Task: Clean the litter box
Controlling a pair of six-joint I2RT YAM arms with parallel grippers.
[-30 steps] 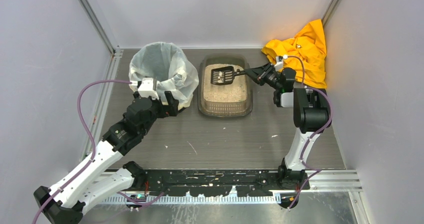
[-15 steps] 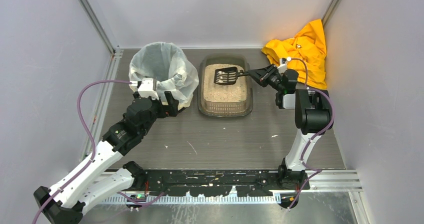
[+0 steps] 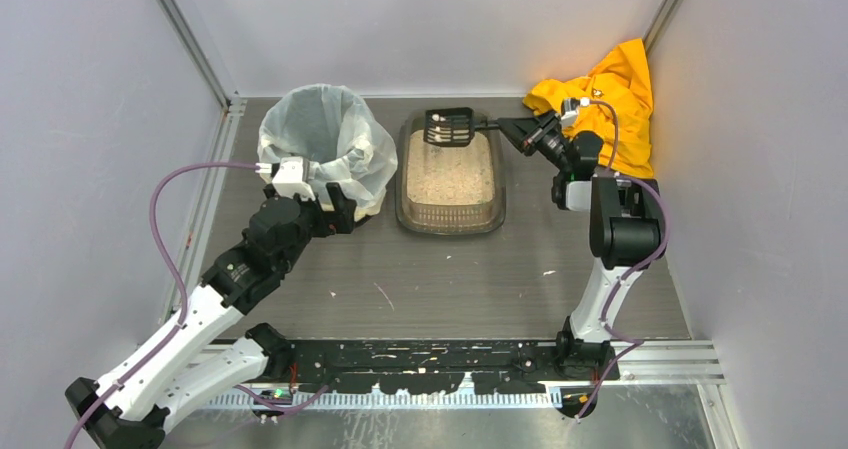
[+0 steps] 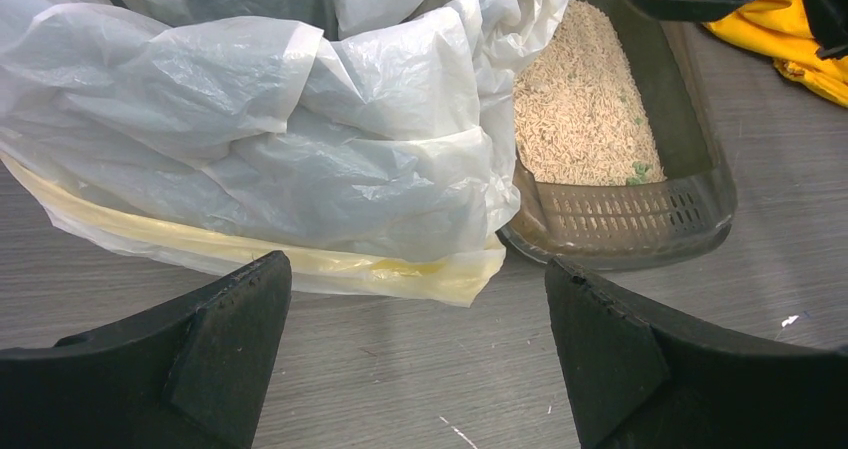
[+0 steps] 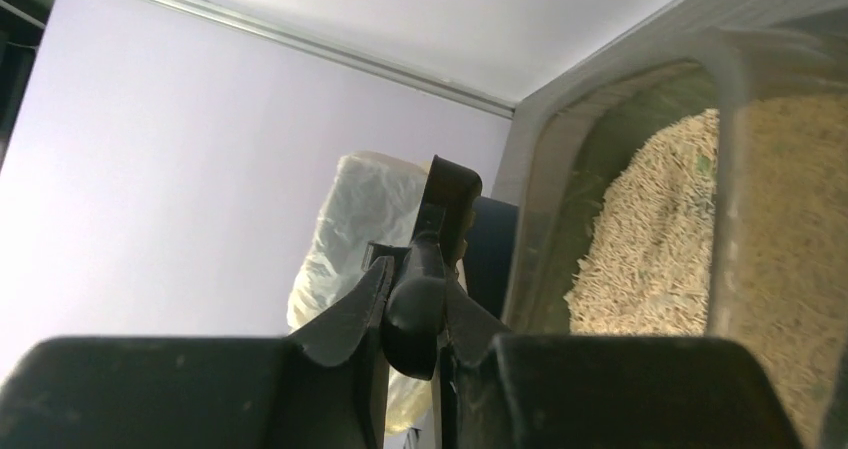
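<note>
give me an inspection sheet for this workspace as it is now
surface: grey wood-grain table, a few pale specks
job's things: litter box holds beige granules; black scoop over its far end, carrying pale clumps; bin with white liner left of the box
clutter: yellow cloth in the far right corner
grippers: left gripper open, empty, facing the bin; right gripper shut on the scoop's handle
cables: purple cables loop along both arms
surroundings: plain grey walls

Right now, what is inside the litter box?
Pale beige granules with a few green bits cover the floor of the litter box. The black scoop above its far end hides the litter beneath it.
</note>
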